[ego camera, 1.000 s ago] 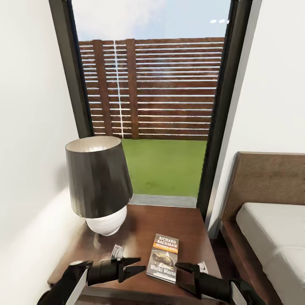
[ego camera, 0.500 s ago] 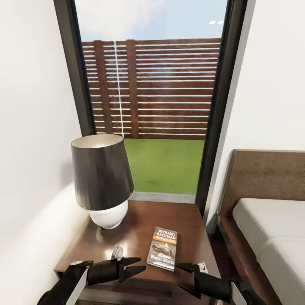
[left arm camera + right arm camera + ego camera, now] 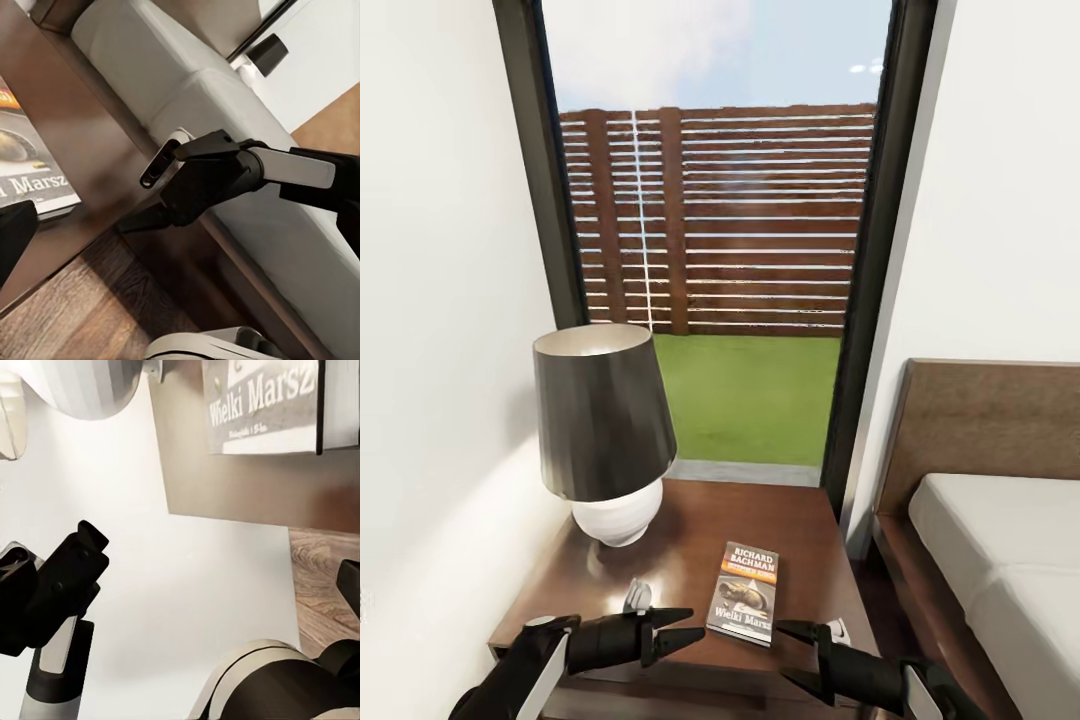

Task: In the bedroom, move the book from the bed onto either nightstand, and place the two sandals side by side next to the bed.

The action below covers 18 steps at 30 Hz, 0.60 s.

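Only partly in frame, both spread, empty end effectors, left and right, flanking book on nightstand.

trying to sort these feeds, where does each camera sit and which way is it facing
Head view: from the robot's head, forward and down at the nightstand, lamp and window; left gripper and right gripper show low.
Left wrist view: along the left gripper, across the nightstand's edge toward the bed; the right gripper shows.
Right wrist view: toward the wall and lamp base; the left gripper shows.
All three share the book.
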Available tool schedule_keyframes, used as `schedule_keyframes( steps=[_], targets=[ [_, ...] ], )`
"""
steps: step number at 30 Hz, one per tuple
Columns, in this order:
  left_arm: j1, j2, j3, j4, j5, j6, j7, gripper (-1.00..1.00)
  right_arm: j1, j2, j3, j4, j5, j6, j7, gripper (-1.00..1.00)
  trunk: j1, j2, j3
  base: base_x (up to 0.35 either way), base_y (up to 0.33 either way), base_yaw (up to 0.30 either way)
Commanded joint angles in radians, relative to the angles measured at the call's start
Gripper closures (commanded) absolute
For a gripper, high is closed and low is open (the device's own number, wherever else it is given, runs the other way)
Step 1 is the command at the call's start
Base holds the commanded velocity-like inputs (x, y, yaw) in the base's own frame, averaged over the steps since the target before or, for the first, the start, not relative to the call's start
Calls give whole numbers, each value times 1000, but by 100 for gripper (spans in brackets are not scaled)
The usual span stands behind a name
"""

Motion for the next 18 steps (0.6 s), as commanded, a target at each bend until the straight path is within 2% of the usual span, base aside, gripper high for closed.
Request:
schedule_keyframes(
  steps=[1,3,18],
  targets=[
    [-1,1,-4,0,9,10,1,-100,-1,0,-3,0,1,4,2,-100,-1,0,3,0,0,0],
    [-1,1,-4,0,9,10,1,-100,-1,0,-2,-1,1,4,2,-100,-2,0,11,0,0,0],
    [-1,1,-4,0,9,10,3,-100,-1,0,-2,-1,1,-4,6,-100,-59,105,58,0,0,0]
  ],
)
